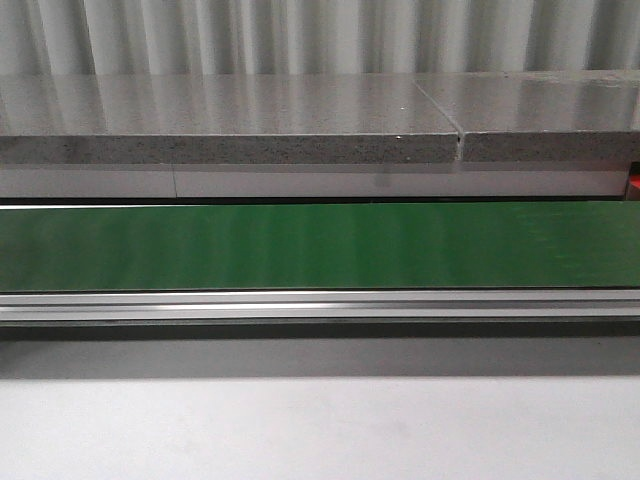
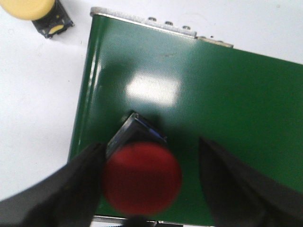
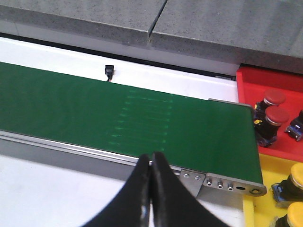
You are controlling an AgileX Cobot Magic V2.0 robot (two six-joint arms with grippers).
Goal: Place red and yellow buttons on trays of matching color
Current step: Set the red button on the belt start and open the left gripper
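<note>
In the left wrist view a red button (image 2: 142,177) with a dark square base sits on the green belt (image 2: 213,94), near its end. My left gripper (image 2: 150,145) is open around it: one finger (image 2: 71,184) lies against the cap, the other stands apart. A yellow button (image 2: 28,8) rests on the white table beyond the belt's end. In the right wrist view my right gripper (image 3: 151,157) is shut and empty over the belt's near rail. The red tray (image 3: 246,80) holds at least three buttons (image 3: 277,116). The yellow tray (image 3: 265,170) holds yellow buttons (image 3: 297,176). Neither gripper shows in the front view.
The green belt (image 1: 320,245) runs across the front view, with an aluminium rail (image 1: 320,305) along its near side and grey stone slabs (image 1: 230,120) behind. White table (image 1: 320,430) lies in front. A small black sensor (image 3: 109,71) sits behind the belt.
</note>
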